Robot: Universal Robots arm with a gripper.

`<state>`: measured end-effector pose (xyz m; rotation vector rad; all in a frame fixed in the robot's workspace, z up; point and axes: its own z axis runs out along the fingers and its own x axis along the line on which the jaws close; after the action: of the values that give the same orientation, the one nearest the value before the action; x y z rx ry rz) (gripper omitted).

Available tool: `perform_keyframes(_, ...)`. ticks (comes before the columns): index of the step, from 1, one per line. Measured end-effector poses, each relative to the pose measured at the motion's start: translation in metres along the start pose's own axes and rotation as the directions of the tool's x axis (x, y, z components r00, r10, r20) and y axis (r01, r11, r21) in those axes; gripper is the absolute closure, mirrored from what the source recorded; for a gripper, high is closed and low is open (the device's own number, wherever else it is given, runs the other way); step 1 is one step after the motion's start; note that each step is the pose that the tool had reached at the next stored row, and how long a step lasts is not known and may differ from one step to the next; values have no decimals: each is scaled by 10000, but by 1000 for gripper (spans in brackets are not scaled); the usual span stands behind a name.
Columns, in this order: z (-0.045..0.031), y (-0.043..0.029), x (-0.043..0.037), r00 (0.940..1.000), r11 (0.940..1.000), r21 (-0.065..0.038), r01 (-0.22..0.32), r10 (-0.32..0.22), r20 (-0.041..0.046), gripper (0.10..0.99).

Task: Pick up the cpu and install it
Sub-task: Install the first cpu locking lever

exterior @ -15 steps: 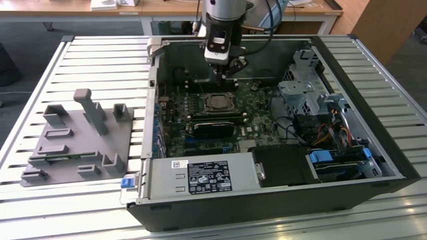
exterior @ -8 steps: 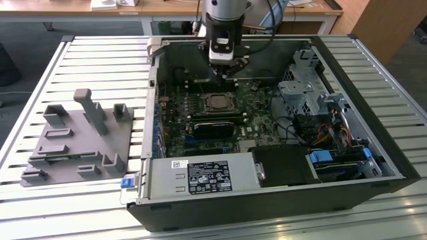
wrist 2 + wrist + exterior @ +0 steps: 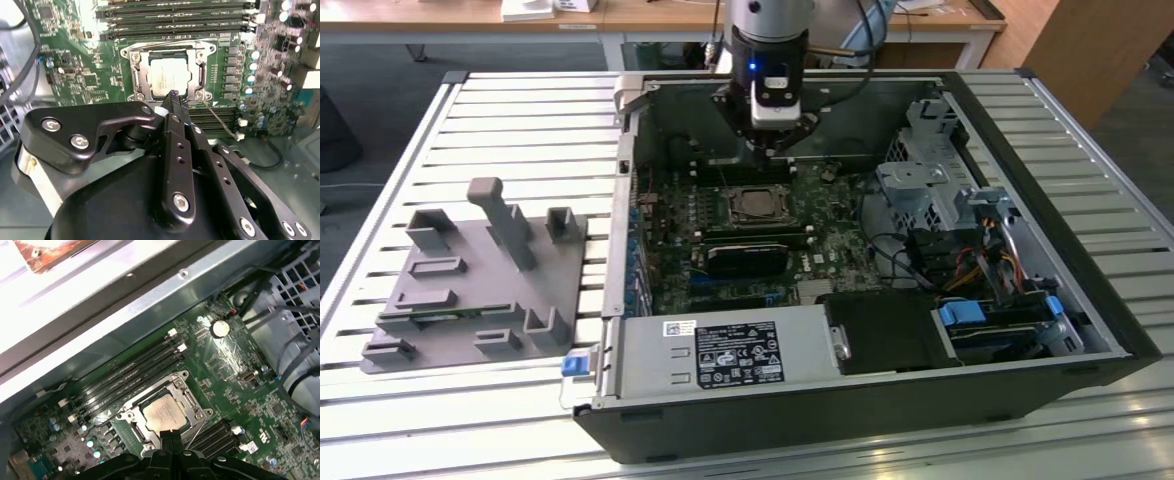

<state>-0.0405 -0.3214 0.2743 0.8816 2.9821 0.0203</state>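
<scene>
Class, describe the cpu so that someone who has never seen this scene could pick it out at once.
Start at the open black computer case and look at the green motherboard on its floor. Near the board's middle, below the arm's gripper, sits a metal socket frame. The cpu is the flat silver-grey square inside it, unlike the long dark memory slots alongside.

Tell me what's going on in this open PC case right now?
A single robot arm's black gripper hangs over the green motherboard inside the open black computer case. The small square silver-grey cpu already lies in the metal socket frame, in both wrist views. The fingers are together and hold nothing, with their tips in the air above the socket.
</scene>
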Motion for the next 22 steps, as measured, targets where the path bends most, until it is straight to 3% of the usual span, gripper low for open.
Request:
perform_keyframes(7, 1, 0, 0, 9942, 9942, -30, 1076, -1076, -21, 980)
perform_keyframes(12, 1, 0, 0, 9838, 9837, -52, 1795, -1795, -34, 980)
perform_keyframes(17, 4, 0, 0, 9631, 9631, -81, 2690, -2690, -48, 980)
perform_keyframes(22, 8, 0, 0, 9349, 9349, -109, 3548, -3549, -59, 980)
